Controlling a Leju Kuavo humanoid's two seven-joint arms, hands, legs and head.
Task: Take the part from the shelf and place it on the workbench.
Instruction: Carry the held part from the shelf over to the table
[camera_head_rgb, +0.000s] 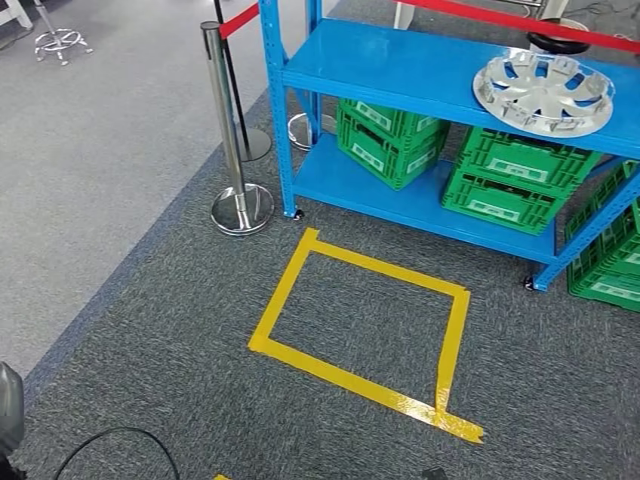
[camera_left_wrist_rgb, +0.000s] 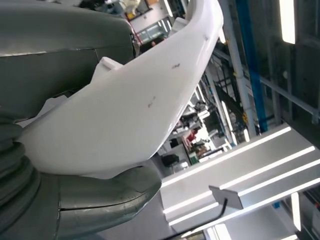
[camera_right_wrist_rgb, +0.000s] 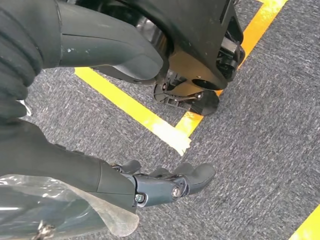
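Head view first: the blue shelf (camera_head_rgb: 392, 70) stands ahead across the grey carpet, and there on its upper deck, toward the right end, lies the silver hubcap (camera_head_rgb: 543, 92), flat and untouched. That does not look like the part to fetch. Green crates (camera_head_rgb: 389, 140) sit on the lower deck, more of them beside the frame at the right. A yellow tape rectangle (camera_head_rgb: 355, 320) marks the floor in front of the shelf, and a chrome stanchion (camera_head_rgb: 230, 130) with a red belt stands off to its left. No workbench to be seen from here.

Left wrist view now: the left hand (camera_left_wrist_rgb: 56, 150) is up close, grey thumb below, and a white moulded shell (camera_left_wrist_rgb: 132, 110) lies across the frame against it. The fingers are closed on it. Ceiling lights show beyond.

Right wrist view: the right hand (camera_right_wrist_rgb: 166, 185) hangs over the carpet, dark fingers stretched out fairly straight and holding nothing. Yellow floor tape (camera_right_wrist_rgb: 151, 117) runs underneath.

So, by my reckoning, the job is under way: the white shell is off the shelf and in the left hand. The approach and the grasp are done; the rest of the carry and the set-down are left.
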